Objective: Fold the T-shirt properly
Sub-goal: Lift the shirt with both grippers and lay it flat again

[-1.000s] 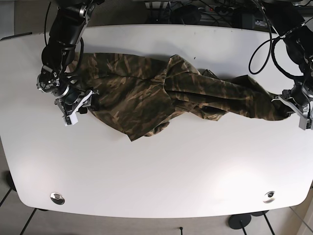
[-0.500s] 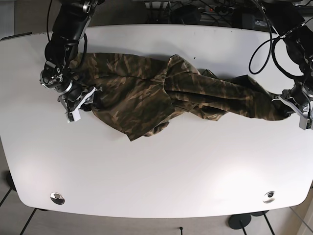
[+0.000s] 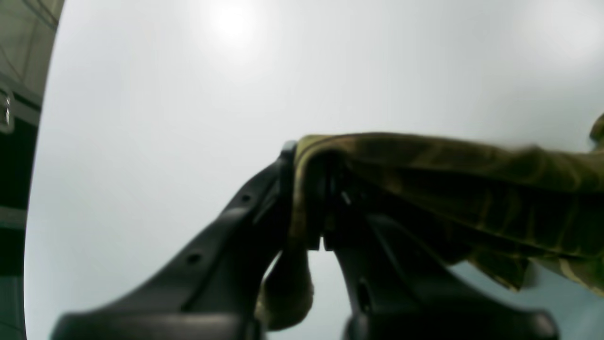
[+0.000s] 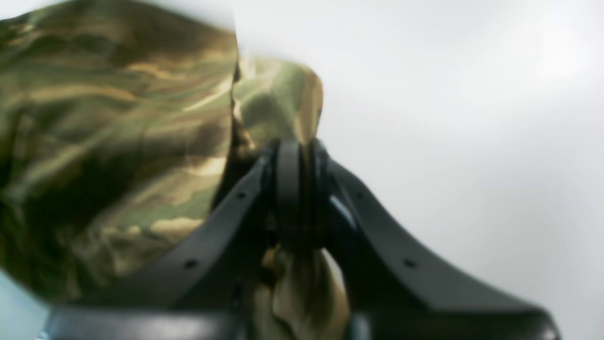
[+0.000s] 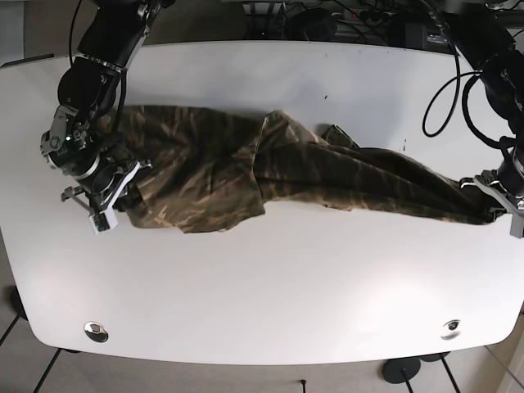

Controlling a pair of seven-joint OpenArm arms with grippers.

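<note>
1. While stretched lengthwise across the white table (image 5: 270,278), the camouflage T-shirt (image 5: 270,172) is pinched at both ends.
2. Its one end is clamped by the left gripper (image 3: 316,203).
3. Its other end is, seemingly, clamped by the right gripper (image 4: 302,198), though blurred.

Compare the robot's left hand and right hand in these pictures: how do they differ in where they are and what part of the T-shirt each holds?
The left hand sits at the table's right edge in the base view, pinching a narrow, stretched end of the T-shirt. The right hand sits at the left edge, gripping the wider, bunched end. Both are shut on cloth, with fabric showing between the fingers in each wrist view.
</note>
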